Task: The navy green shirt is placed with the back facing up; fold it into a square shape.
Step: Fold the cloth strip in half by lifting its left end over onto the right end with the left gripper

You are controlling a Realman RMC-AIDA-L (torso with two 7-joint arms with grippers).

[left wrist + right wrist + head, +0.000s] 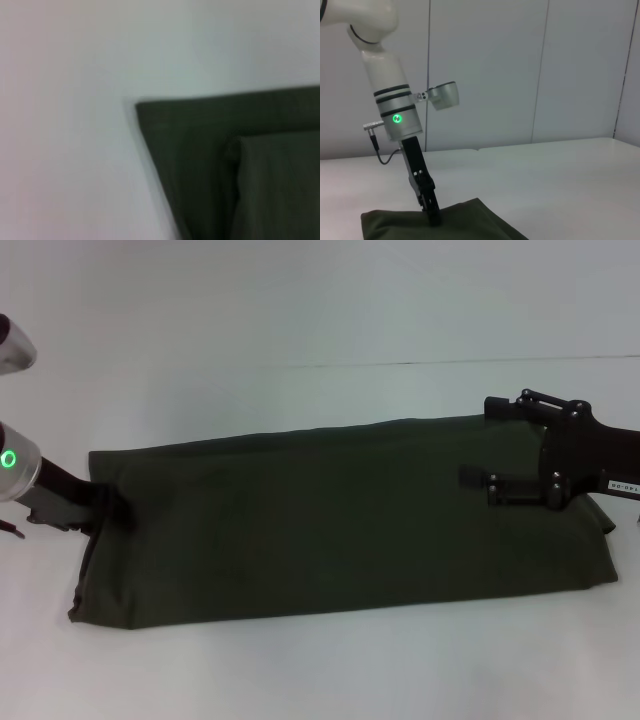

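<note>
A: How many items are lying on the work surface?

B: One shirt (330, 525) is lying on one white table (300, 300). It is stretching as a long, dark green band from the lower left of the head view to the right edge, already folded lengthwise, with its plain side facing up.

A: How many grippers are showing?

B: Two. The left gripper (108, 506) is sitting at the left edge of the head view, its tip pressing down onto the shirt's upper left corner. The right wrist view is showing the same gripper (433, 214) from across the table, coming down steeply with its fingertips meeting the cloth at the corner. The fingers are still closing there, but whether cloth is caught between them cannot be told.

A: And the right one?

B: The right gripper (478, 478) is reaching in from the right edge of the head view, lying over the shirt's upper right part. It is open.

A: What is the left wrist view showing?

B: One corner of the shirt (200, 150) is filling the lower right of that frame, with a layered fold edge running through it, and bare table is surrounding it.
</note>
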